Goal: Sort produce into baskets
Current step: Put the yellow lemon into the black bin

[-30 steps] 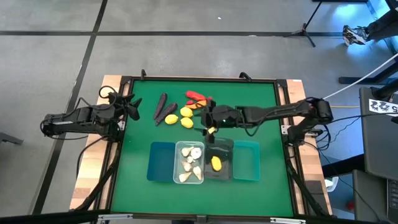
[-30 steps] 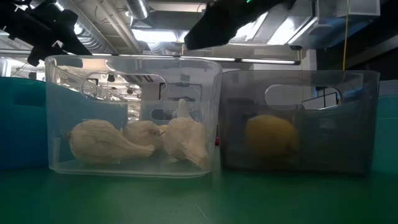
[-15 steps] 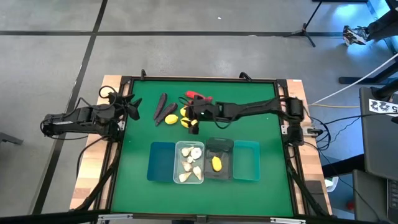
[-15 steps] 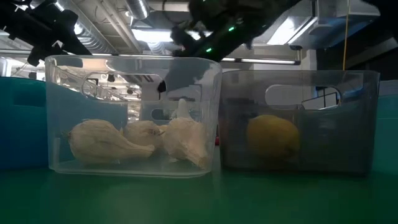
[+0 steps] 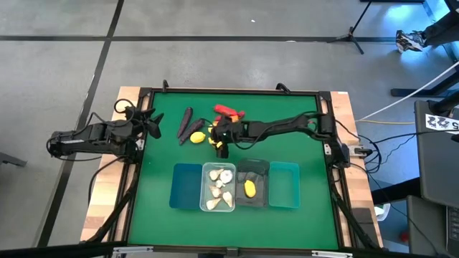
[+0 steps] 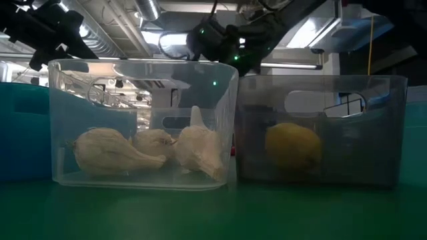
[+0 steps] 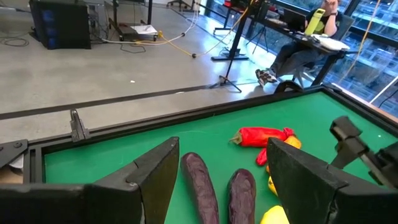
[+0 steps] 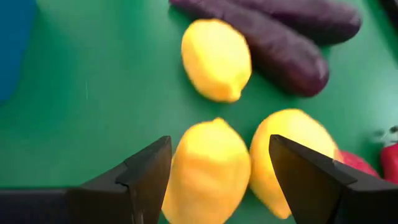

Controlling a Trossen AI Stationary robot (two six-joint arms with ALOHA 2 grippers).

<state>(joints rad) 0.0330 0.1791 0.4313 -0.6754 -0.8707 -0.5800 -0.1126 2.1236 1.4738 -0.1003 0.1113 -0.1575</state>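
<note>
Three yellow lemons [image 8: 216, 57] [image 8: 208, 167] [image 8: 287, 149] lie on the green table beside two dark purple pieces [image 5: 188, 123] and a red pepper [image 5: 228, 111]. My right gripper [image 5: 218, 143] hangs open low over the lemons. In its wrist view its fingers stand on either side of the nearest lemon without touching it. The blue [image 5: 186, 186], clear [image 5: 204, 188], dark grey [image 5: 251, 172] and teal [image 5: 285, 185] baskets stand in a row near the front. Garlic bulbs [image 6: 150, 152] lie in the clear one, a lemon [image 6: 292, 145] in the grey one. My left gripper [image 7: 224, 154] waits open at the left edge.
A raised dark rim [image 5: 237, 92] runs around the green table. Green surface lies free to the left of the blue basket and to the right of the pepper. A person sits at a desk [image 7: 311, 37] in the room beyond the table.
My right gripper has gone from above the dark grey basket toward the table's left edge and down, tipping further downward, until it hangs over the lemons. Its fingers have stayed open. The produce and baskets have not moved.
</note>
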